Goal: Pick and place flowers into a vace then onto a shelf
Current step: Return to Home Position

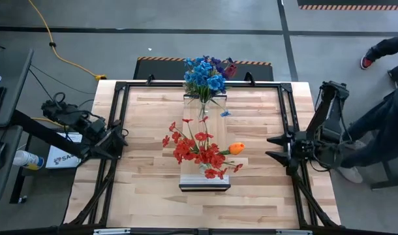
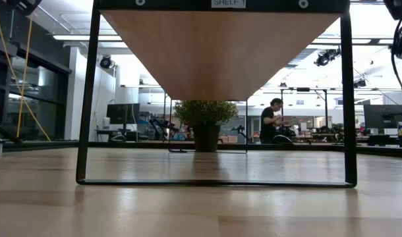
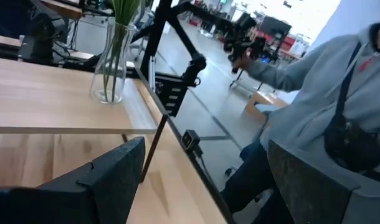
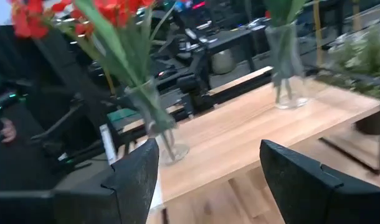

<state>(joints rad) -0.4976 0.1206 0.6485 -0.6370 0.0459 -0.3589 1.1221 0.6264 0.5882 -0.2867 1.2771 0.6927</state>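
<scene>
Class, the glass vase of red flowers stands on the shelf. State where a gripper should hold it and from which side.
Probably the vase by its glass body, low, under the red flowers fanning out above. Come in level from the right long side of the shelf, where the open right gripper faces it; blooms crowd any approach from above.

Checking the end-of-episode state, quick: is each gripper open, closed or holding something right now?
Left gripper: open, empty, at the table's left edge.
Right gripper: open, empty, at the table's right edge.
</scene>
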